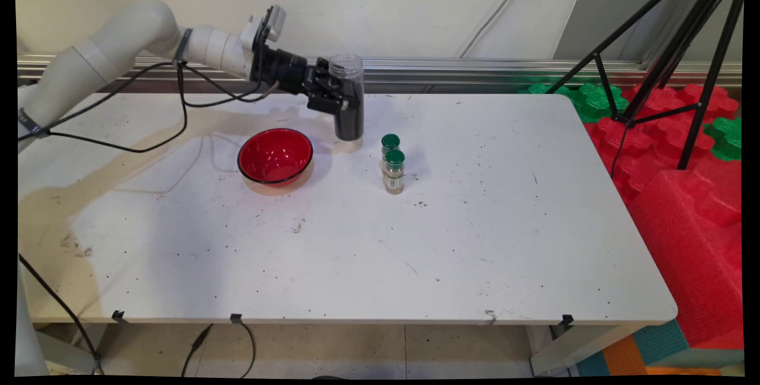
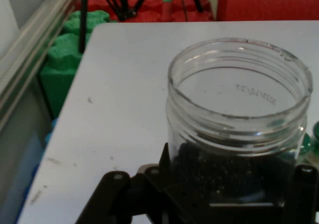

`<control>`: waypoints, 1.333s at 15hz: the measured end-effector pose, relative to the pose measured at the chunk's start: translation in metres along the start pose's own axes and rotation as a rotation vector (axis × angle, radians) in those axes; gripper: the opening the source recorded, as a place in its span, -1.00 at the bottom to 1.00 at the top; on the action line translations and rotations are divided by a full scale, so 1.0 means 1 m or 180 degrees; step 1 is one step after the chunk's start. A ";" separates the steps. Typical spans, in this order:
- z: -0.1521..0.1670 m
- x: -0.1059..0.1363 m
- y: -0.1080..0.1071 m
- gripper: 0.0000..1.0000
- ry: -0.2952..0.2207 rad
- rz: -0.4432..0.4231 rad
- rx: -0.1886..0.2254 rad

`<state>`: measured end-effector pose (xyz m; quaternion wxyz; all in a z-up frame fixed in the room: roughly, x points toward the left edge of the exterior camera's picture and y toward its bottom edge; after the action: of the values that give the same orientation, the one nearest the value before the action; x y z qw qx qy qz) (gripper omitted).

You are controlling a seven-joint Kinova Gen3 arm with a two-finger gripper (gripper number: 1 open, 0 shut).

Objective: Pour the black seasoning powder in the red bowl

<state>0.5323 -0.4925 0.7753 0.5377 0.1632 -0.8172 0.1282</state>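
Gripper [image 1: 339, 98] pinches an upright, lidless clear jar [image 1: 348, 100] of dark grains; left of it sits a red bowl [image 1: 275, 156], right of it two green-capped bottles [image 1: 393, 170].

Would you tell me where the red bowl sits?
In the main view, the red bowl sits left of centre on the table, beside the gripper-held jar.

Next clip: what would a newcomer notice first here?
The gripper is shut on an open clear jar partly filled with dark grains, at the table's far side. Just left of it and nearer the camera sits a red bowl, and to its right stand two small green-capped bottles, one behind the other. Red and green foam blocks fill the floor at the right.
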 end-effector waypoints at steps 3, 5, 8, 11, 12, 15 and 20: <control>-0.013 0.010 -0.003 -1.00 -0.0014 0.0088 0.0132; -0.022 0.015 -0.005 -1.00 -0.0037 0.0154 0.0225; -0.036 0.020 -0.007 -1.00 -0.0105 0.0300 0.0364; -0.047 0.024 -0.007 -1.00 -0.0169 0.0441 0.0462; -0.051 0.025 -0.007 -1.00 -0.0194 0.0501 0.0498; -0.061 0.027 -0.007 -1.00 -0.0253 0.0660 0.0572; -0.076 0.026 -0.004 -1.00 -0.0384 0.0957 0.0657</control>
<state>0.5875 -0.4700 0.8285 0.4428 0.1010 -0.8457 0.2803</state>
